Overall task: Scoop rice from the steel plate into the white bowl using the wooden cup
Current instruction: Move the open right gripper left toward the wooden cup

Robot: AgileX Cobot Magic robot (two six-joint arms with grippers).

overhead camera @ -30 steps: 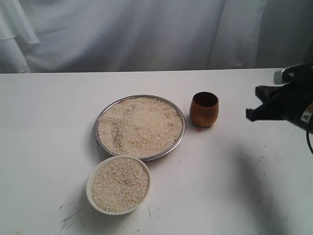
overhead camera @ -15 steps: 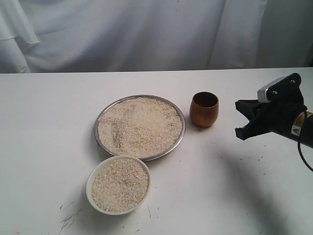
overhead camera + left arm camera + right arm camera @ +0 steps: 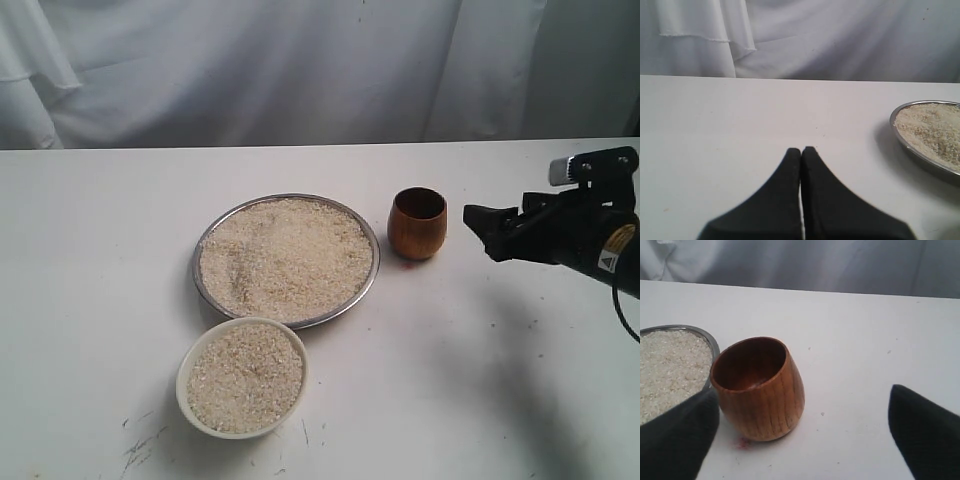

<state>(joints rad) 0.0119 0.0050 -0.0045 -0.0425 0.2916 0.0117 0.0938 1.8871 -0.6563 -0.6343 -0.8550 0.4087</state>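
Observation:
The steel plate [image 3: 374, 268] lies mid-table, heaped with rice [image 3: 285, 258]. In front of it stands the white bowl [image 3: 183, 385], also full of rice. The wooden cup [image 3: 417, 223] stands upright and empty just right of the plate. My right gripper [image 3: 482, 232] hovers open a little to the cup's right, not touching it. In the right wrist view the cup [image 3: 760, 390] sits near one finger of the wide-open right gripper [image 3: 804, 394]. My left gripper [image 3: 801, 150] is shut and empty over bare table, with the plate's rim [image 3: 900, 136] off to one side.
White cloth hangs behind the white table [image 3: 100, 250]. A small red mark [image 3: 742, 442] lies on the table at the cup's base. Dark scuffs mark the tabletop near the front edge [image 3: 140, 445].
My right gripper has come in from the right edge toward the wooden cup, and its jaws have opened wide. Plate, bowl and cup have not moved.

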